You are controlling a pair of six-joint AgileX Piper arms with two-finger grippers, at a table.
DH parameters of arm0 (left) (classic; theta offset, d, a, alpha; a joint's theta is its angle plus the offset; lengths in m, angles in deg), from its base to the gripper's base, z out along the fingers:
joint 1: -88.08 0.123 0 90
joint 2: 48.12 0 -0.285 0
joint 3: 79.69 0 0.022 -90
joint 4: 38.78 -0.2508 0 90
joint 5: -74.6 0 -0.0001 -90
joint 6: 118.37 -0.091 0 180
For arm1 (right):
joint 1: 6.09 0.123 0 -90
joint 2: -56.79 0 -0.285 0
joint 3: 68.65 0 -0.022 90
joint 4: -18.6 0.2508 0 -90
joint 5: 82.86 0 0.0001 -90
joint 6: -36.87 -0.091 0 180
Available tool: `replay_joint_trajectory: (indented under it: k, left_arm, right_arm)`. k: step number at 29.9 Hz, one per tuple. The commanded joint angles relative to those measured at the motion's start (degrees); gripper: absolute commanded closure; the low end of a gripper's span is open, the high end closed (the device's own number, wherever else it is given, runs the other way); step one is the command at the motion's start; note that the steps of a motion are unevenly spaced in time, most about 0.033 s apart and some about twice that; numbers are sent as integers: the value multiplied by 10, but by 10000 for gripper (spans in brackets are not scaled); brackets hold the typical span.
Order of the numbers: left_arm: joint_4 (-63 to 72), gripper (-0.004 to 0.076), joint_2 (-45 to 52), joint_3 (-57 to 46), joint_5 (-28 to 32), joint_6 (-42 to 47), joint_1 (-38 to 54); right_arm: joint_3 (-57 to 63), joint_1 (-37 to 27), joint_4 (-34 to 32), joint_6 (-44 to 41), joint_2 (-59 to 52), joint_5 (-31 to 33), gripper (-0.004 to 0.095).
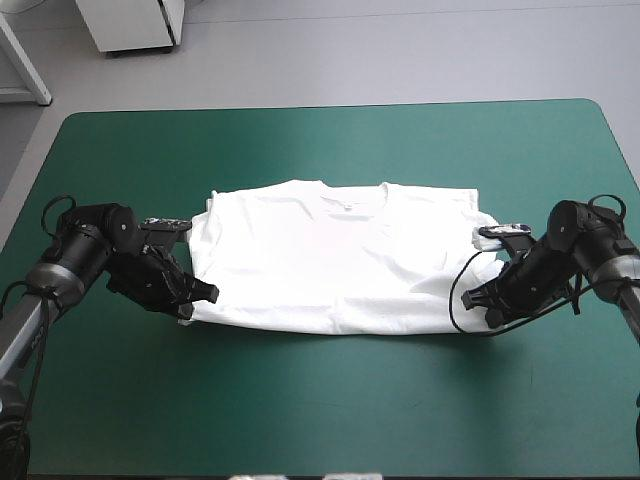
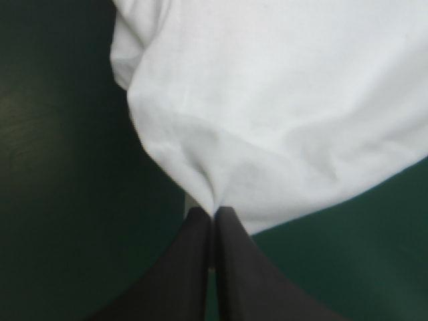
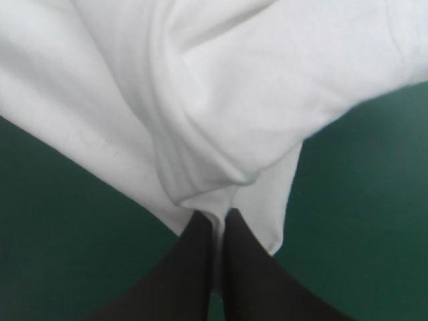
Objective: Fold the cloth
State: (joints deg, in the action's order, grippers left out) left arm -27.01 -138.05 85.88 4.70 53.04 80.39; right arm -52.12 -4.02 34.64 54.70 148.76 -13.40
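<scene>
The T-shirt [image 1: 340,260] lies at the middle of the table [image 1: 330,140], on the teal-green cover, well clear of every edge. It is white, soft, matt cloth laid out as a broad, roughly rectangular sheet. The neckline [image 1: 352,203] is at the far side and a straight hem runs along the near side. The upper surface is mostly smooth, with shallow creases toward the right. At the left edge more than one layer shows.

The left pincer [image 1: 200,296] sits at the near-left corner of the T-shirt. Its black fingers are pressed together on a small pinch of cloth, which puckers into folds just ahead of the tips.

The right pincer [image 1: 478,300] sits at the near-right corner, clamped likewise on the cloth. Here the fabric bunches in deeper rolled folds, and a loose flap hangs beside the fingers.

Bare cover surrounds the T-shirt on all sides. Nothing else lies near either pincer.
</scene>
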Motion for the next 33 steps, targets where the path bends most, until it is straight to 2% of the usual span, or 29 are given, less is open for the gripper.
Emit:
replay_joint_trajectory:
  k: [1,3,7,12,14,20,23,27,33]
  left_arm:
    - [5,719,29,11,-39,9,-2]
    - [3,683,37,11,-43,12,-2]
    - [-19,539,71,11,-40,30,-2]
    - [-32,339,133,21,-39,32,-2]
    - [-47,295,150,45,-36,33,-2]
    - [-73,283,146,178,26,52,-2]
    - [-81,283,129,232,49,52,-2]
    - [-79,283,111,286,56,50,-2]
    - [-77,283,106,304,52,49,-2]
  right_arm:
    - [-10,1,8,-2,-32,14,739]
    - [-10,1,7,-9,-46,21,620]
    - [-10,1,-4,-28,-85,21,407]
    - [-27,1,-20,-42,-131,15,378]
    - [-52,1,-33,-47,-140,7,377]
    - [-149,1,-75,-83,-133,-51,378]
    - [-191,1,-107,-99,-107,-54,377]
    - [-221,1,-144,-110,-60,-53,377]
    - [-230,1,-147,-118,12,-52,377]
